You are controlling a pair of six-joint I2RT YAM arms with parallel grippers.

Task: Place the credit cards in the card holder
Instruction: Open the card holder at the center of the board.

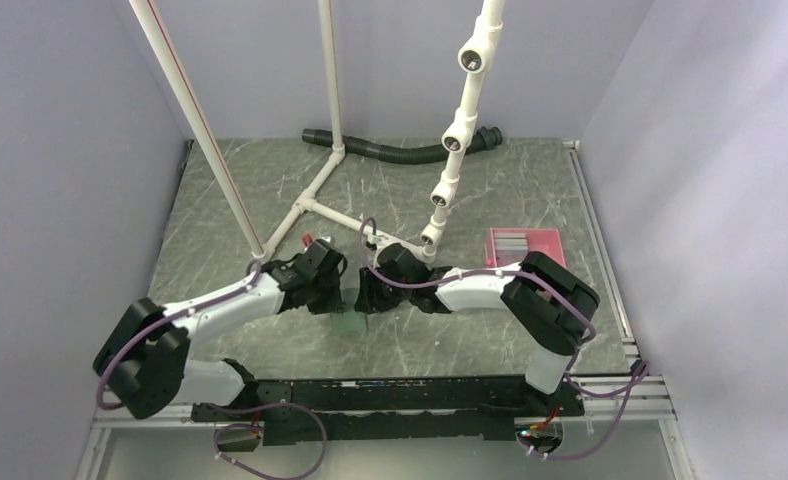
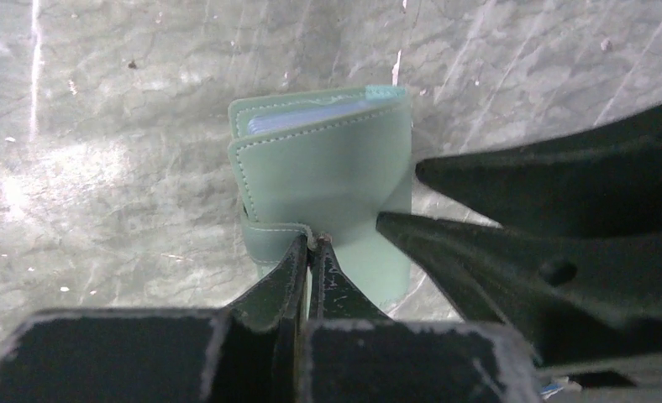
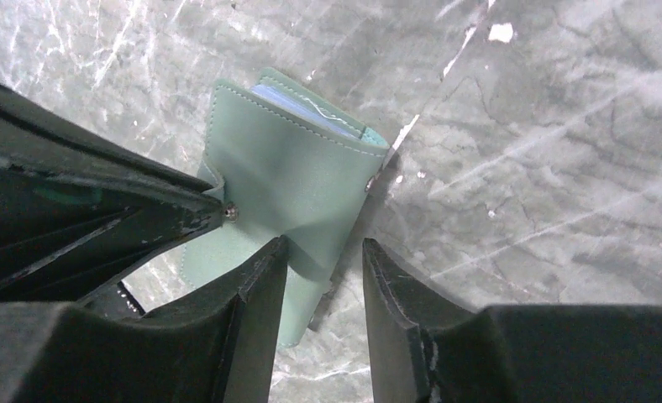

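Observation:
The sage-green card holder (image 2: pixel 328 168) lies folded on the table, its pale blue inside showing at the far edge. My left gripper (image 2: pixel 313 241) is shut on the end of the holder's strap. My right gripper (image 3: pixel 323 245) stands open with a clear gap; a corner of the card holder (image 3: pixel 286 159) reaches between its fingers and touches the left finger (image 3: pixel 269 269). From above, the left gripper (image 1: pixel 332 290) and right gripper (image 1: pixel 370 295) meet over the card holder (image 1: pixel 348 323). Grey credit cards (image 1: pixel 515 240) lie in the pink tray.
The pink tray (image 1: pixel 550 240) sits at the right, beyond the right arm. A white pipe frame (image 1: pixel 315 195) and a jointed white pipe (image 1: pixel 450 150) stand behind the grippers. A black corrugated hose (image 1: pixel 390 150) runs along the back edge.

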